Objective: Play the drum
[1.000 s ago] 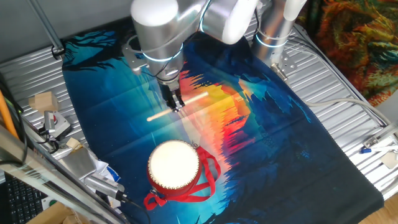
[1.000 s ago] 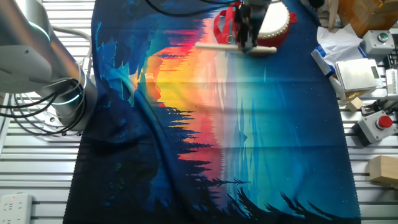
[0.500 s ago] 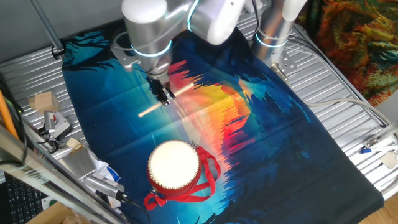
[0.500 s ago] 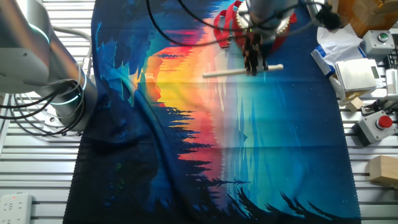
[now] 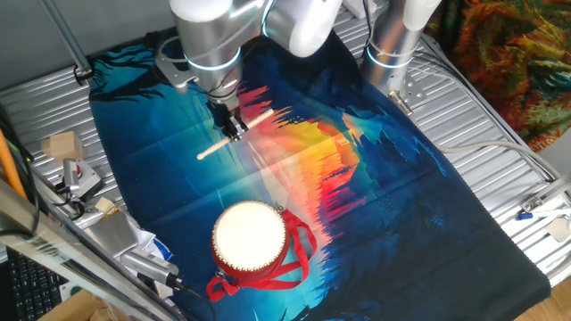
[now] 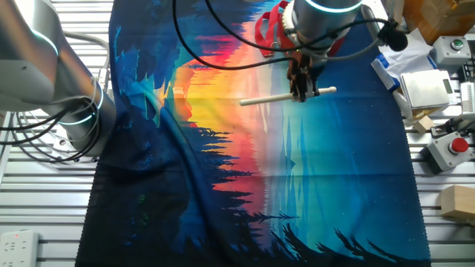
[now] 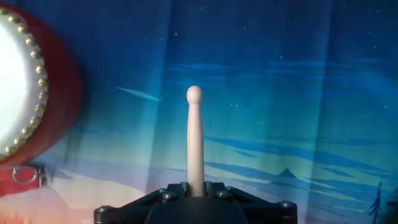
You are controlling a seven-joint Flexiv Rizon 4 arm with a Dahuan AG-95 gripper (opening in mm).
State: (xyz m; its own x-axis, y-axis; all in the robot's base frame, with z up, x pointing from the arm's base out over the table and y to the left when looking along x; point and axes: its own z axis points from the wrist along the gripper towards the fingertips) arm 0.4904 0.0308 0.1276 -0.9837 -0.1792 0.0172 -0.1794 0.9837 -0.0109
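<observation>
The drum (image 5: 249,242) has a white round head, red sides and red ribbon straps, and sits on the printed cloth near its front edge. It shows partly behind the arm in the other fixed view (image 6: 272,21) and at the left edge of the hand view (image 7: 25,93). My gripper (image 5: 232,125) is shut on a thin pale wooden stick (image 5: 212,148) and holds it roughly level above the cloth, well back from the drum. The stick (image 6: 260,99) also shows below the gripper (image 6: 300,90). In the hand view the stick (image 7: 195,137) points away from the gripper (image 7: 196,190).
A colourful sunset-print cloth (image 5: 375,178) covers the metal table. Wooden blocks (image 5: 61,144), tools and boxes lie along the left edge. A grey box (image 6: 427,87) and a red-button box (image 6: 453,148) stand at the right side. The arm's base (image 5: 393,45) stands at the back.
My gripper has come down a little and moved back and left, away from the drum, carrying the stick with it. The drum has not moved.
</observation>
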